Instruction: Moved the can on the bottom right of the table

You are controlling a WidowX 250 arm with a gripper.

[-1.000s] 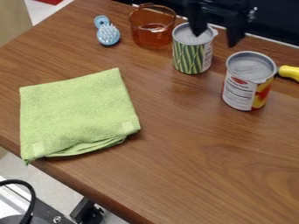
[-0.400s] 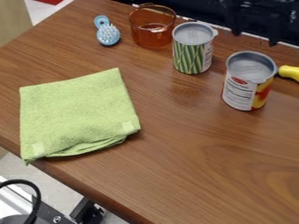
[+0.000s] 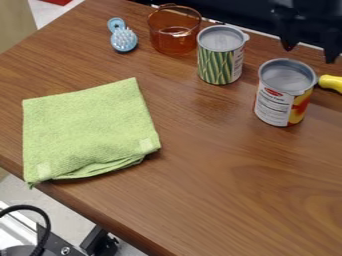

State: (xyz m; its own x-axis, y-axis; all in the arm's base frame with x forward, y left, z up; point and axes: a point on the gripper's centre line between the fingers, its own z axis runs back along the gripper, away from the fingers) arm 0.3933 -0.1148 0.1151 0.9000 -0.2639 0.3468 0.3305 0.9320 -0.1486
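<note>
Tabletop [image 3: 220,175]: tool [image 3: 310,51] has shifted nearer yellow object [image 3: 330,83], perhaps lower

- No wording can be made out with certainty.
- Silver-topped cylindrical metal can with a white, red and yellow label [image 3: 286,92], near the brown wooden table's [image 3: 220,190] top edge: a red oval emblem [image 3: 274,92] sits above a white panel of small dark print [image 3: 271,107], too small to read.
- Silver-topped cylindrical metal can with a green-striped label [image 3: 219,62], nearer that edge: fine print on a pale side panel [image 3: 238,64], illegible.
</note>
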